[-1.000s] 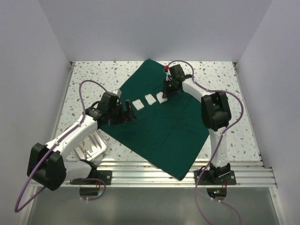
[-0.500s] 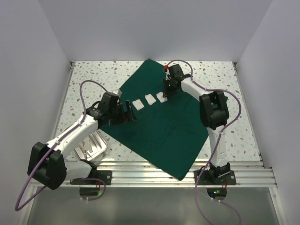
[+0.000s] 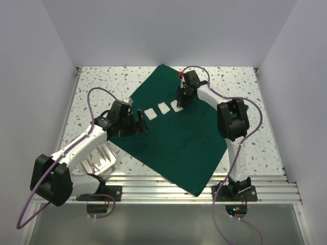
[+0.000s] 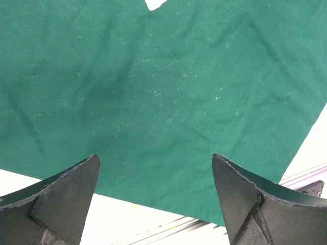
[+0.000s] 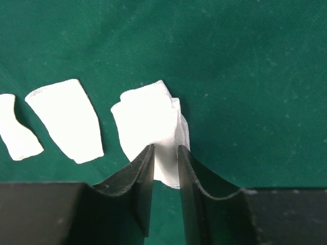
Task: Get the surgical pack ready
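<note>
The right gripper (image 5: 164,151) is found slightly parted astride a white gauze square (image 5: 142,116) on the dark green fabric drape (image 5: 245,61), with nothing clamped. The square could be snagged and dragged.

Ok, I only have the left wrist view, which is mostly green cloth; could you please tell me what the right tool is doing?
Observer: The right tool is down at the rightmost white pad, jaws narrowly parted with the pad's near edge between them. I cannot tell whether it is pinched.
Operator: Thank you. How many pads are laid out?
Observer: Three, in a row on the far half of the green drape.
Operator: And where is the steel tray?
Observer: The steel tray sits on the table, to the near left of the drape, not on it.
</note>
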Available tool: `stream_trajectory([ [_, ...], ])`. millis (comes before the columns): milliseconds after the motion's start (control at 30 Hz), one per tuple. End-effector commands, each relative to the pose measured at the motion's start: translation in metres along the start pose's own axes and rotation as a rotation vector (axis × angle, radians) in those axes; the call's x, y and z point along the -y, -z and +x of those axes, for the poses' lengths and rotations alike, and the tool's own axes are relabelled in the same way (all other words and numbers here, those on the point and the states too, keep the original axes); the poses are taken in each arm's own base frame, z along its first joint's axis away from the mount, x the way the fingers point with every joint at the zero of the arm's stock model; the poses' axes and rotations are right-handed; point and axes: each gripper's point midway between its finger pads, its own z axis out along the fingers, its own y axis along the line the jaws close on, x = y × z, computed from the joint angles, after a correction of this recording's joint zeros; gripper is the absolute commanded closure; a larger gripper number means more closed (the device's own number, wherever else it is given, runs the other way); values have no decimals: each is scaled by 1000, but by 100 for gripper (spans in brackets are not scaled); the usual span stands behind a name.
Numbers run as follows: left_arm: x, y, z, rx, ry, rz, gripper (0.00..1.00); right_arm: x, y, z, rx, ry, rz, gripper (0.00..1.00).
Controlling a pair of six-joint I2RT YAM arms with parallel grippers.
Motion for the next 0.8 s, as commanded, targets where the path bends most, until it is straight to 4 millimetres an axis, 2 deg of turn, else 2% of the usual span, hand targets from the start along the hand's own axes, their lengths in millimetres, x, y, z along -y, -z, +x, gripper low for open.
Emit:
stream_trajectory([
  [0,7,-3,-4,21,-21,29,5,-1,25,-21,54,25,27,68],
  [333,9,-3,-2,20,-25,35,5,0,40,-15,41,18,31,61],
  [600,8,-4,0,14,-26,35,5,2,36,-1,0,-68,-23,54],
  [767,8,-5,0,14,-28,35,5,-1,30,3,-7,-107,-68,54],
])
